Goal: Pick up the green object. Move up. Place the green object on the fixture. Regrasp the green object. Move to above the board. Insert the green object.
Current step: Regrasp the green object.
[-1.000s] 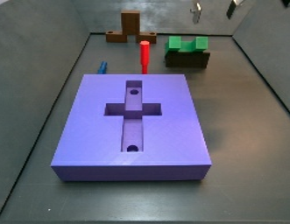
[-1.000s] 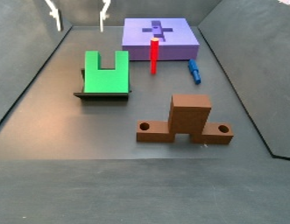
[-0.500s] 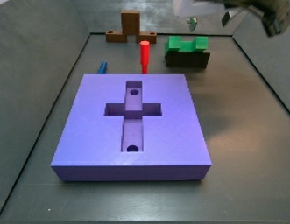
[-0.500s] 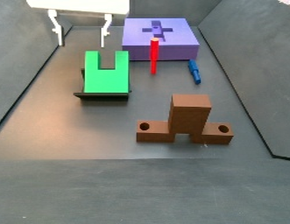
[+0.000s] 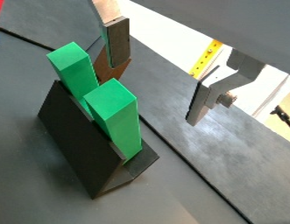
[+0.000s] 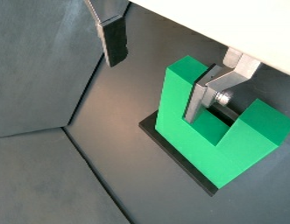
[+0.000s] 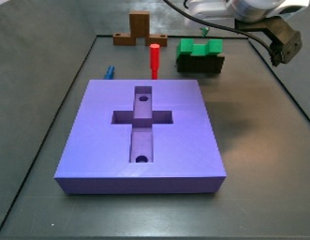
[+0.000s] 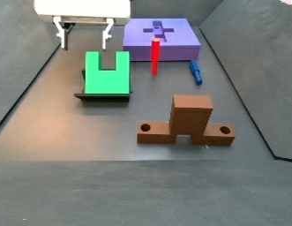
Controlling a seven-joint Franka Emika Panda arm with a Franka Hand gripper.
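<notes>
the gripper (image 8: 85, 35) hangs over the far end of the green object (image 8: 107, 74), its two silver fingers spread and nothing between them: released. in a side view the fingers (image 8: 62, 33) stand above the piece's notched end, apart from it, so the piece lies below the gripper and slightly toward the near side of the desk (image 8: 65, 177). in a wrist view the gripper (image 6: 165, 66) straddles the piece loosely: one finger (image 6: 217, 90) shows in front of the green, by the notch, while the other finger (image 6: 114, 39) is off the piece over bare desk. whether the nearer finger touches the green cannot be told.

the green object (image 5: 102, 101) rests on the fixture (image 5: 79, 140), propped at a tilt on the dark holder, with its two prongs rising toward the gripper (image 5: 165, 70). it is a bright green u-shaped block, flat-faced, with a square notch between two equal prongs. its long axis runs from the solid base up through the prongs; seen from a side camera, that axis points toward the board (image 8: 161, 38).

judgement: the placing on the fixture looks done and the regrasp is in hand. the coming move turns on lowering the spread fingers so they close across the piece's width, not along the prongs. a pinch on one prong alone seems likely to twist it.

the board (image 7: 144, 131) lies well apart from the fixture (image 7: 199, 63), its cross recess empty. a red peg (image 7: 155, 59) stands between them.
</notes>
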